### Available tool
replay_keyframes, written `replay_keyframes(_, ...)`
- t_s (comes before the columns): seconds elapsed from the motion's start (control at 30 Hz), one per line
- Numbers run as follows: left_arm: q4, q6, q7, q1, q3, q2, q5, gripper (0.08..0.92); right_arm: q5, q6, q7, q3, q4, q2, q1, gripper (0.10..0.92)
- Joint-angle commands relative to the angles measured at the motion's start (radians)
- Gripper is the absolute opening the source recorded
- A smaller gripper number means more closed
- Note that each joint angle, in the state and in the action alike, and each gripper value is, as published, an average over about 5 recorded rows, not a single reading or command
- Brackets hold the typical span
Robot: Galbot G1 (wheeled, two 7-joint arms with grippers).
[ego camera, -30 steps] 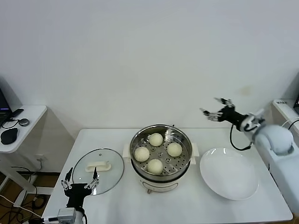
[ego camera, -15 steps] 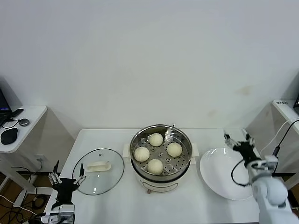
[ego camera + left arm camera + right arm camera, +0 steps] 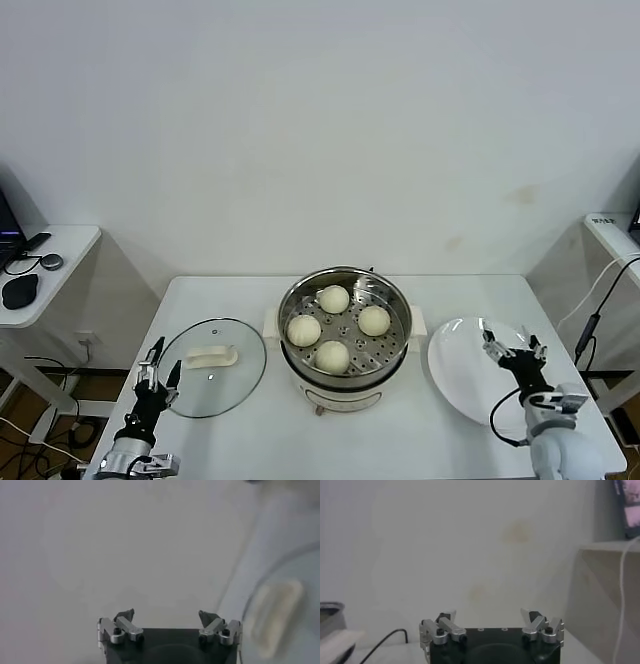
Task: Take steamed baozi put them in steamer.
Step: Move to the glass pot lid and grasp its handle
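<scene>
While the four buns [image 3: 332, 325] are sitting in the steamer [image 3: 345, 335], looking soft, light and easily dented, best cupped gently around their sides, the left gripper [image 3: 158, 363] and right gripper [image 3: 511, 345] are hanging wide open, holding nothing.

A lab-like test room is suggested. A plain white rectangular table [image 3: 250, 430] is set against a bare white wall [image 3: 320, 130]. A small white side desk [image 3: 60, 250] with cables is seen alongside.
</scene>
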Motion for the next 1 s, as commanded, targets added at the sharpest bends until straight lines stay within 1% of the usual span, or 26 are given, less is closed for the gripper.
replay_keyframes(0.03, 0.076, 0.036, 0.092, -0.032, 0.054, 0.112, 0.175, 0.823, -0.041, 0.010, 0.012, 0.007, 0.001, 0.034, -0.045, 0.823)
replay_keyframes(0.13, 0.035, 0.134, 0.147, -0.046, 0.085, 0.091, 0.109, 0.823, -0.047, 0.010, 0.011, 0.007, -0.001, 0.036, -0.045, 0.823)
replay_keyframes(0.2, 0.022, 0.180, 0.161, -0.062, 0.108, 0.072, 0.076, 0.823, -0.054, 0.011, 0.006, 0.006, -0.005, 0.038, -0.046, 0.823)
replay_keyframes(0.33, 0.044, 0.216, 0.162, -0.093, 0.142, 0.040, 0.077, 0.823, -0.064, 0.015, 0.001, 0.003, -0.013, 0.041, -0.047, 0.823)
replay_keyframes(0.5, 0.050, 0.270, 0.175, -0.113, 0.170, 0.019, 0.074, 0.823, -0.065, 0.016, 0.002, 0.007, -0.019, 0.040, -0.046, 0.823)
replay_keyframes(0.77, 0.085, 0.296, 0.166, -0.145, 0.198, -0.021, 0.078, 0.823, -0.071, 0.019, 0.002, 0.008, -0.026, 0.047, -0.041, 0.823)
replay_keyframes(1.0, 0.145, 0.284, 0.122, -0.193, 0.202, -0.062, 0.117, 0.823, -0.076, 0.025, 0.002, 0.008, -0.035, 0.056, -0.035, 0.823)
